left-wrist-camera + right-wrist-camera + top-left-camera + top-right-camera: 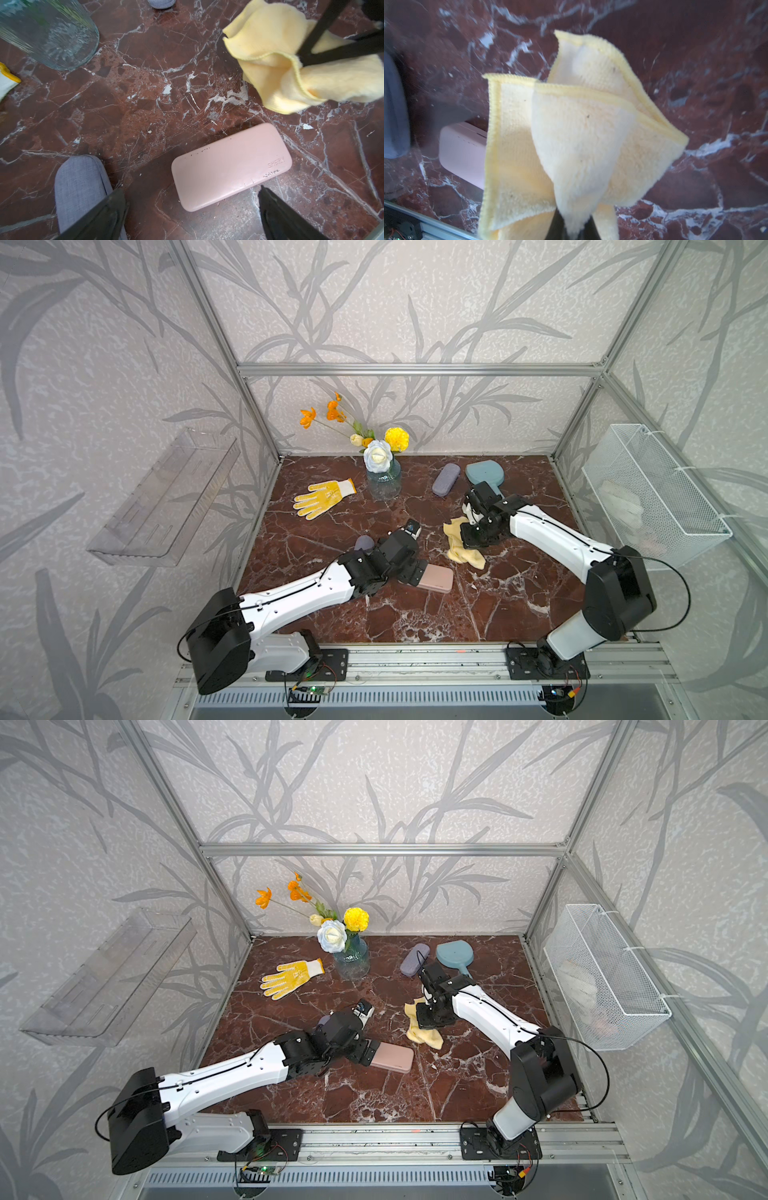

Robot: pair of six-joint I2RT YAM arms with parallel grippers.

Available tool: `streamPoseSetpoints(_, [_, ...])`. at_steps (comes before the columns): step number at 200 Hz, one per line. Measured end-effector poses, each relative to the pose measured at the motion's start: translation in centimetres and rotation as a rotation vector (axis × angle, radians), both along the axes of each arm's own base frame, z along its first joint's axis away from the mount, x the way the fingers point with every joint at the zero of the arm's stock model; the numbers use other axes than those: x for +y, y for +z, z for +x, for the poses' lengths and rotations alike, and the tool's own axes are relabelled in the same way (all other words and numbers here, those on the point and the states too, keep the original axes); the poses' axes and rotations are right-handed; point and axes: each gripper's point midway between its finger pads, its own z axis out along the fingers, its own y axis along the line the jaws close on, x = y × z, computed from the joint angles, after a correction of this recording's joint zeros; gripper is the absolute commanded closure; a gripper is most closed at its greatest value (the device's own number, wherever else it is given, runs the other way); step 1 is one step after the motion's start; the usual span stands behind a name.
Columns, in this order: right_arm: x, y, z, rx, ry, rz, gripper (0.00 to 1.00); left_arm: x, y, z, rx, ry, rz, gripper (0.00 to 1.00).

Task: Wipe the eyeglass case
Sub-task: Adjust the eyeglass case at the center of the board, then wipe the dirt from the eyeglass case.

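The left gripper stands spread wide, holding nothing, its two fingers hovering well above the pink eyeglass case, which lies flat and closed on the marble tabletop, a little toward 6 o'clock from the centre. The right gripper is pinched tight on a bunched yellow cloth, at about 2 o'clock from the case, near it but not touching. A grey case lies at about 10 o'clock from the pink one, partly under the left arm. Another grey case lies far back at about 12. Dark specks show along the pink lid's edges, so I judge the wiping unfinished. The cloth is in hand, but it must reach the lid, probably with the case steadied.
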Motion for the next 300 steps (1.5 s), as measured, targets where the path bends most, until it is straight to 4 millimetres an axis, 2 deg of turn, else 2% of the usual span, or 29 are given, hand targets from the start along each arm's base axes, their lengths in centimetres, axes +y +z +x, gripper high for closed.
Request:
streamPoseSetpoints(19, [-1.0, -2.5, -2.5, 0.083, -0.035, -0.025, 1.0, 0.8, -2.5, 1.5, 0.118, 0.044, -0.018, 0.12])
streamPoseSetpoints(35, [-1.6, -3.6, -3.5, 0.118, -0.058, -0.043, 1.0, 1.4, -4.2, 2.3, 0.203, 0.091, -0.044, 0.12])
streamPoseSetpoints(52, [-1.6, -4.0, -3.4, 0.123, -0.067, -0.046, 1.0, 1.0, -5.3, 1.8, 0.281, 0.101, -0.078, 0.11])
streamPoseSetpoints(77, [-1.2, -5.0, -3.0, 0.132, -0.063, -0.051, 1.0, -0.7, -5.5, 0.9, 0.349, 0.089, -0.176, 0.11])
streamPoseSetpoints(102, [-0.5, -5.6, -2.7, 0.143, -0.053, -0.059, 1.0, -1.4, -6.1, 0.0, 0.402, 0.096, -0.242, 0.11])
streamPoseSetpoints(121, [0.6, -5.2, -1.8, 0.125, -0.037, -0.048, 1.0, -1.7, -6.7, -0.9, 0.445, 0.102, -0.272, 0.13])
streamPoseSetpoints(155, [2.9, -3.9, 1.2, 0.077, -0.013, -0.019, 1.0, -2.4, -7.4, -2.8, 0.506, 0.109, -0.315, 0.14])
streamPoseSetpoints(179, [3.8, -2.8, 3.0, 0.04, 0.015, -0.011, 1.0, -3.6, -6.7, -4.9, 0.516, 0.075, -0.332, 0.14])
streamPoseSetpoints(202, [3.7, -2.3, 3.8, 0.016, 0.042, -0.043, 1.0, -4.7, -5.4, -7.0, 0.489, 0.007, -0.309, 0.12])
streamPoseSetpoints(223, [2.3, -2.2, 3.7, 0.002, 0.065, -0.116, 1.0, -4.3, -5.4, -7.7, 0.423, -0.028, -0.203, 0.1])
streamPoseSetpoints(242, [0.9, -1.7, 3.2, -0.022, 0.078, -0.172, 1.0, -3.1, -5.4, -6.5, 0.321, -0.046, -0.092, 0.09])
streamPoseSetpoints(264, [-0.2, 0.2, 1.8, -0.054, 0.096, -0.204, 1.0, -3.1, -4.8, -4.8, 0.189, -0.113, 0.011, 0.06])
streamPoseSetpoints(281, [0.1, 1.5, 0.6, -0.083, 0.127, -0.207, 1.0, -4.0, -4.7, -4.4, 0.118, -0.212, 0.062, 0.05])
streamPoseSetpoints(300, [1.0, 1.9, -1.1, -0.084, 0.162, -0.197, 1.0, -4.8, -5.2, -4.7, 0.09, -0.324, 0.095, 0.04])
